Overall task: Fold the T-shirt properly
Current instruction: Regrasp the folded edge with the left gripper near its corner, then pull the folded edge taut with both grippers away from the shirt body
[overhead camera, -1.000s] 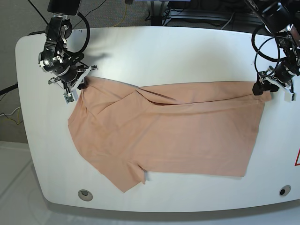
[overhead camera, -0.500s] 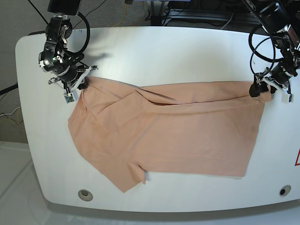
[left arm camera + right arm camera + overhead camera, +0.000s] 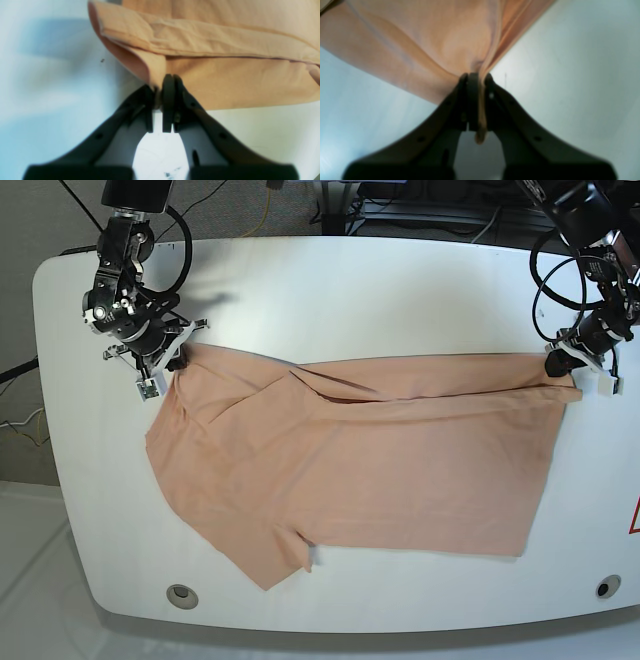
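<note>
T-shirt [image 3: 350, 460] corners pinched: left pincer [image 3: 161, 100], right pincer [image 3: 476, 80].

base: high above the table [image 3: 330, 290], looking down, takes in the whole shirt [image 3: 350, 470]
left wrist: close behind the left gripper [image 3: 160, 95], facing the shirt's corner [image 3: 155, 72]
right wrist: close behind the right gripper [image 3: 477, 82], facing its opposite far corner
shared: both gripped corners also show in base

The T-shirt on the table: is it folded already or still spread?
Partly folded. The T-shirt lies mostly flat, with only its far edge doubled over in a narrow strip; one sleeve still sticks out at the near side.
</note>
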